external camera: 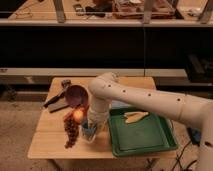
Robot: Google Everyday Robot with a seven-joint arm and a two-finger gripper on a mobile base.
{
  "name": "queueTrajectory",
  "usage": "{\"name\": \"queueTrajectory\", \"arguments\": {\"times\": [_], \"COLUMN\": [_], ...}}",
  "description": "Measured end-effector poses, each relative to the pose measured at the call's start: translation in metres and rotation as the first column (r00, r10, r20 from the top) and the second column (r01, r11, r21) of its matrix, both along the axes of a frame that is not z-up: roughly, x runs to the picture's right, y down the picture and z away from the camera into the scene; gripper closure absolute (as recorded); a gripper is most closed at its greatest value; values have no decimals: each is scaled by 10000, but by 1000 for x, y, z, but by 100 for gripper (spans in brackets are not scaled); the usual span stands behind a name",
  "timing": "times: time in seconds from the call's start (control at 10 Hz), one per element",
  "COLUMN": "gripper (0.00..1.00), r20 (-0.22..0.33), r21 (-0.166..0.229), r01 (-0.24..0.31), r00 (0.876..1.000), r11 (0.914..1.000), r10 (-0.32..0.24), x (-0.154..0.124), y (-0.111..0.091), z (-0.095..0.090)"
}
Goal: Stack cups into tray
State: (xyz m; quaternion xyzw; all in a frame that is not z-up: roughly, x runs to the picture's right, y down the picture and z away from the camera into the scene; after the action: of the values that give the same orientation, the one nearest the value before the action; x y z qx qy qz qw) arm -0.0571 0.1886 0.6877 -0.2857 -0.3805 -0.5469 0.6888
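The green tray (150,142) lies on the right half of the small wooden table. My white arm reaches in from the right and bends down at the table's middle. My gripper (90,126) points down just left of the tray, right at the cups. A blue cup (88,132) shows under it, inside or against a pale clear cup (84,137); I cannot tell which. The arm hides the cups' tops.
A dark purple bowl (76,95) stands behind the cups, with an orange round thing (78,115) in front of it. Dark grapes (71,133) lie at the left. Dark tongs (56,98) lie at the back left. A yellowish piece (135,117) lies in the tray.
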Motion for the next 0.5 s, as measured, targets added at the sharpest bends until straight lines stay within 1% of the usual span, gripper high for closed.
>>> {"name": "queueTrajectory", "arguments": {"times": [0.2,0.3,0.5], "gripper": [100,100,100], "r20": [243,276,166], "r21": [216,266,270], "r01": [10,45,96], "r00": [9997,9996,9998], "r11": [9998,9996,9996], "r10": [-15,-52,-100], "x": [-15,-20,-19], "y": [-2,0,7], "z": [1,4,10]}}
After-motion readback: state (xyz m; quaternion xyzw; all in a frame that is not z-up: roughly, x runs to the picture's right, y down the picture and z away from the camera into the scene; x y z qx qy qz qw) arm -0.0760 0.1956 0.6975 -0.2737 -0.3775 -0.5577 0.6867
